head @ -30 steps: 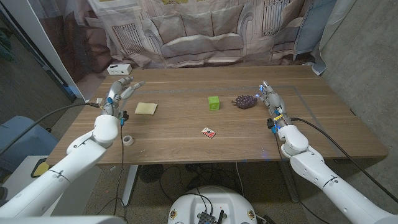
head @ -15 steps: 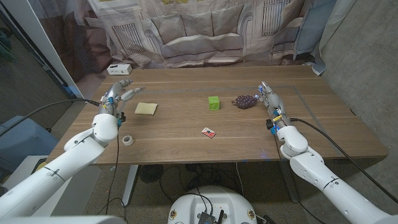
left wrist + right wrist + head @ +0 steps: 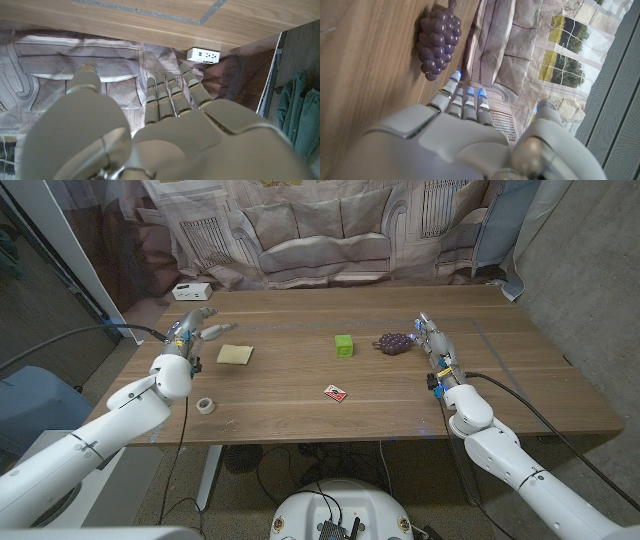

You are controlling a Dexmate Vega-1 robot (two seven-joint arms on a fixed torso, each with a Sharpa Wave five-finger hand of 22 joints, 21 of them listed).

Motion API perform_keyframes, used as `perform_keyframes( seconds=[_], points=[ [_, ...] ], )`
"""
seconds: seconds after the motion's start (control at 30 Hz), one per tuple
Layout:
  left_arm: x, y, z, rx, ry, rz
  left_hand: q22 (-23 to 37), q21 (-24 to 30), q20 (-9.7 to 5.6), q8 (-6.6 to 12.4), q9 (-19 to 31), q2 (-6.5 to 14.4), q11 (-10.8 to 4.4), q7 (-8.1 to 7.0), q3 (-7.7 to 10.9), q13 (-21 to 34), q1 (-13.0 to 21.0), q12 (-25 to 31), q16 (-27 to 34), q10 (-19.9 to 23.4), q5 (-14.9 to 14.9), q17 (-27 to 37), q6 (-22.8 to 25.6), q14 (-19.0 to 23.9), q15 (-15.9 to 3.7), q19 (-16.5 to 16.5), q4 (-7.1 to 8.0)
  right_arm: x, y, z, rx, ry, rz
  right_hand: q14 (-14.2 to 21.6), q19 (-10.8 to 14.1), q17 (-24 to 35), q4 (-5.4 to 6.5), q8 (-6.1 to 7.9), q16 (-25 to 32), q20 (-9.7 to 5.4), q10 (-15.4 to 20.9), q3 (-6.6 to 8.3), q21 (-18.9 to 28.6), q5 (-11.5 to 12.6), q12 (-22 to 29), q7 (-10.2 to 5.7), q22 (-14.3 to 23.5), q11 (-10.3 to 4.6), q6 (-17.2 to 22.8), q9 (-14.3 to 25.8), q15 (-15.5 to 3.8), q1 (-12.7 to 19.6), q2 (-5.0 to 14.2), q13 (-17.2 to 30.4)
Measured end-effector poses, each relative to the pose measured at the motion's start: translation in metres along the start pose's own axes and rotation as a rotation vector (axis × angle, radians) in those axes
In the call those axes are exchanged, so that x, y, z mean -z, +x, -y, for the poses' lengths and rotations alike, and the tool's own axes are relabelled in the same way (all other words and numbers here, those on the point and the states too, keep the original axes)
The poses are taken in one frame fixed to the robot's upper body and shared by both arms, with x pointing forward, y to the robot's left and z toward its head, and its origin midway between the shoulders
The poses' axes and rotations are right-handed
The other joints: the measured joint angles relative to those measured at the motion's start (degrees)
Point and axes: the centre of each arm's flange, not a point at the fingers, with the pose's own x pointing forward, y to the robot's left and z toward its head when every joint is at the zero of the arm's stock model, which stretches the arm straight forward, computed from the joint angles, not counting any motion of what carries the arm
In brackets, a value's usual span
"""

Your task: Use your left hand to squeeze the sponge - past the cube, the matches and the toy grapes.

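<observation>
A flat, square yellow sponge (image 3: 235, 354) lies on the wood-grain table (image 3: 300, 395), just beside the left hand (image 3: 194, 328), whose fingers are spread and empty. The right hand (image 3: 432, 338), fingers straight and holding nothing, stands beside knobbly purple toy grapes (image 3: 393, 342). A drape printed with sofas (image 3: 330, 230) hangs behind.

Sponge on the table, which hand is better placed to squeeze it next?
Left. The left hand hovers open just beside the yellow sponge; the right hand waits across the table by the toy grapes.
</observation>
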Motion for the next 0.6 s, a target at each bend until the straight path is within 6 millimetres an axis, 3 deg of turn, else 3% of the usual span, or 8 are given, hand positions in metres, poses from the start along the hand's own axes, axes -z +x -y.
perform_keyframes(
  seconds=[0.6],
  points=[
    [-0.019,0.015,0.008,0.096,0.208,-0.014,0.0,-0.7,-0.01,-0.68,0.0,-0.6,-0.47,-1.08,0.23,0.0,2.1,-0.7,-0.4,-1.0,0.0,-0.2,-1.3,-0.4,-0.42,0.4,0.24,-0.001,-0.001,0.0,0.008,-0.003,-0.006,0.0,0.0,0.0,0.0,0.0,0.0,0.0,0.2,0.0,-0.2,0.0,0.0,0.32,0.0,0.2,0.3,0.0,0.0,0.0,0.0,0.0]
  ],
)
